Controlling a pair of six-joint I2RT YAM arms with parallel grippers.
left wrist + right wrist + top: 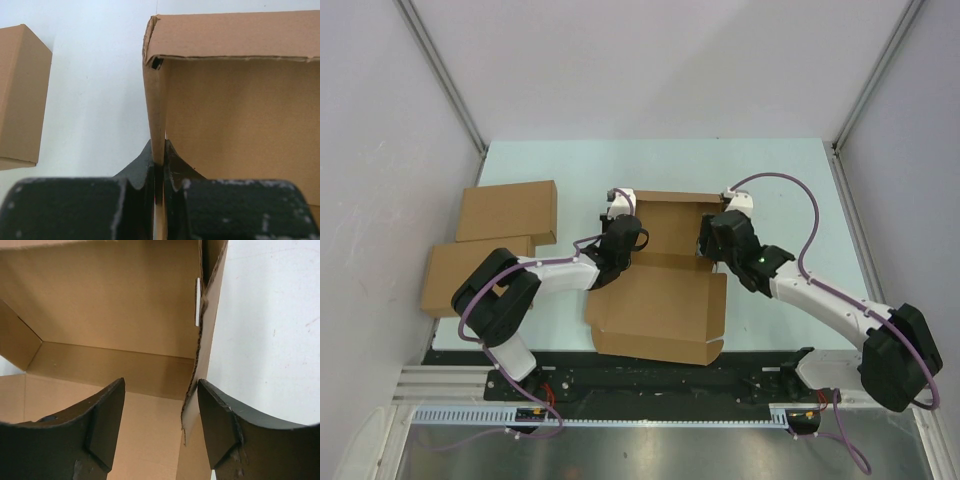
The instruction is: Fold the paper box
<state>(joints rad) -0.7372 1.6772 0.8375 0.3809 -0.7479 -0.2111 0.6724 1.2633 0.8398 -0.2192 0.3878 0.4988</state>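
Note:
The paper box (660,300) lies mid-table as a brown cardboard tray with its lid flap spread flat toward the arms. My left gripper (620,243) is at the tray's left side wall. In the left wrist view that thin upright wall (156,115) is pinched between the shut fingers of the left gripper (159,152). My right gripper (717,240) is at the tray's right side. In the right wrist view the right gripper (160,385) stands open astride the right wall (202,365), which rises just inside the right finger (220,420) without being clamped.
Two finished flat brown boxes (507,211) (470,275) lie at the table's left; one of them (20,95) shows in the left wrist view. White walls enclose the pale green table (780,180) on three sides.

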